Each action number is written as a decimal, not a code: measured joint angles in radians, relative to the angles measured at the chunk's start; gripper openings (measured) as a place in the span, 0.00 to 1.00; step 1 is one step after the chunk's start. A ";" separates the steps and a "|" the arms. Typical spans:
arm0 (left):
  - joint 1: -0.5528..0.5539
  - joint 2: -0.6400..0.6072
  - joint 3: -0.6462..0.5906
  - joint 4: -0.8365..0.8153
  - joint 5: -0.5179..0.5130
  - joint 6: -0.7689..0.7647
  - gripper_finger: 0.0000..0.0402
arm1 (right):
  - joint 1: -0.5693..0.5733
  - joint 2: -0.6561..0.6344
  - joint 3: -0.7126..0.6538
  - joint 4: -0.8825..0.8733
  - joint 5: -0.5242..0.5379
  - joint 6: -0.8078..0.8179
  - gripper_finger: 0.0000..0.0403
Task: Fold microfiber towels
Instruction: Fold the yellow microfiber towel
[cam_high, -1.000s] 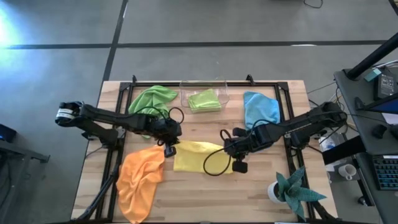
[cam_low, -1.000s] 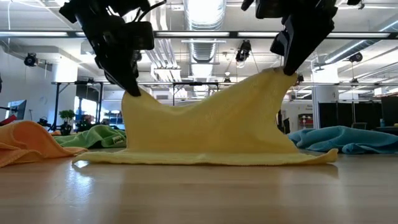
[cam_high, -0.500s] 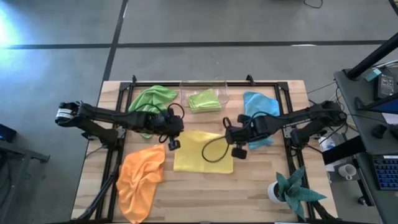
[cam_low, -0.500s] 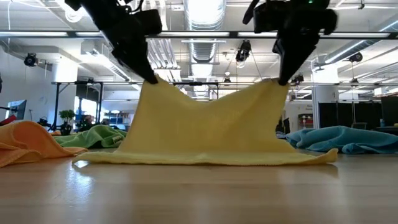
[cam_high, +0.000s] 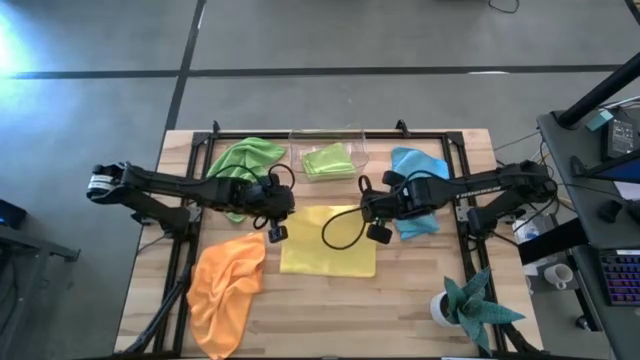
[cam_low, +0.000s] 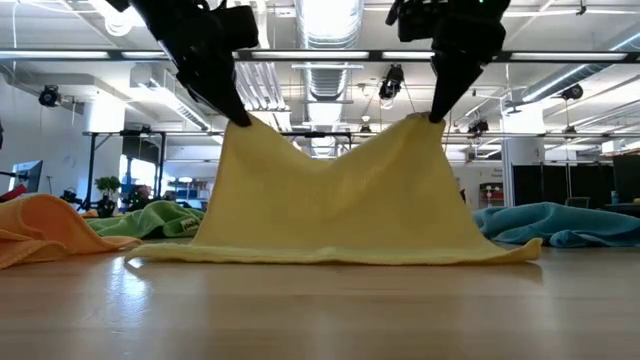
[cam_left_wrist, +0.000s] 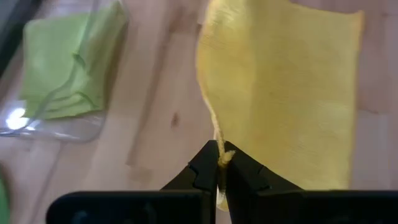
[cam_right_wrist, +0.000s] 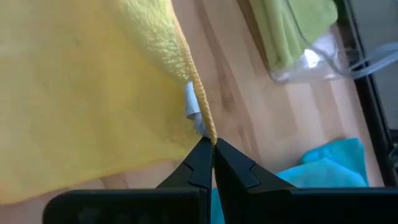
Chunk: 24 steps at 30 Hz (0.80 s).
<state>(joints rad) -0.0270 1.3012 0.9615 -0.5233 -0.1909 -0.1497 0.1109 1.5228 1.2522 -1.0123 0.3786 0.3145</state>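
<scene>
Yellow towel (cam_high: 327, 252), frame centre: left claw (cam_high: 274, 206) and right claw (cam_high: 371, 208) each pinch top corner, thin bite. Risk: corner slips, uneven pull skews fold.

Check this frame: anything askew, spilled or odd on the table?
Nothing spilled or damaged. The yellow towel hangs mid-fold, one corner pinched in the shut jaws of each gripper, left and right. The orange towel, lime towel and blue towel lie crumpled, not yet folded.
</scene>
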 joint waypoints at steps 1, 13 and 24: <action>0.000 -0.001 0.000 -0.008 0.000 0.000 0.01 | 0.000 0.000 -0.008 0.001 -0.010 0.000 0.02; -0.002 0.000 -0.017 -0.094 0.095 0.005 0.01 | 0.057 0.000 -0.099 0.045 -0.064 0.028 0.02; -0.031 0.043 -0.020 -0.088 0.227 -0.002 0.01 | 0.140 0.000 -0.196 0.224 -0.131 0.144 0.02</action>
<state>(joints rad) -0.0578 1.3443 0.9412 -0.6113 0.0358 -0.1513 0.2508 1.5230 1.0559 -0.7884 0.2479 0.4587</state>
